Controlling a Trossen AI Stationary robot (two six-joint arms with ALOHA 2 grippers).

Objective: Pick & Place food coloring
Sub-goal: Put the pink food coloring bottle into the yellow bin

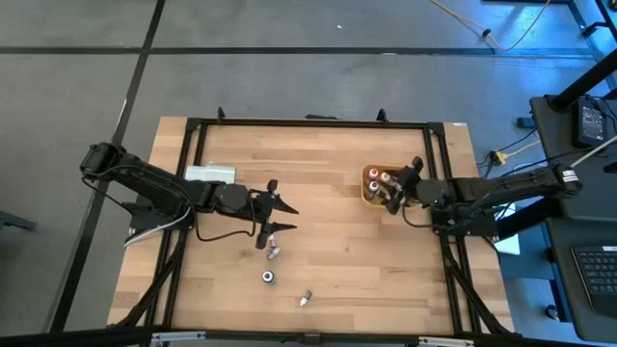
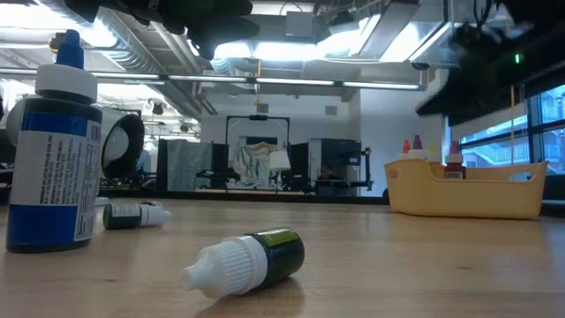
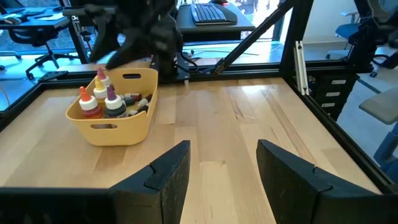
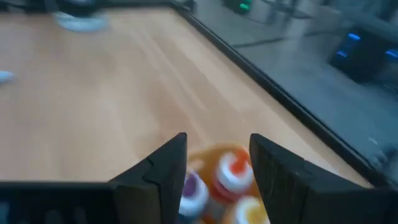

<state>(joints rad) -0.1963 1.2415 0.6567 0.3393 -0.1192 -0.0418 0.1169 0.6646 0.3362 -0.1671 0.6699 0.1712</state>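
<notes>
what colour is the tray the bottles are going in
Yellowish tan. The tray shows best in the left wrist view, with several capped bottles standing inside.

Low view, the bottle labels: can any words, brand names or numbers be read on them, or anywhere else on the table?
None can be read.
Upright blue bottle: its label carries lines of print, too small to read.
Lying green bottle: label turned away and blurred.
Lying dark bottle: label too small to read.
Yellow tray: no print visible.

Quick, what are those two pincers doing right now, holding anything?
Left pincer: open, holding nothing, above the bare table.
Right pincer: open, empty, above the bottles in the yellow tray.
</notes>
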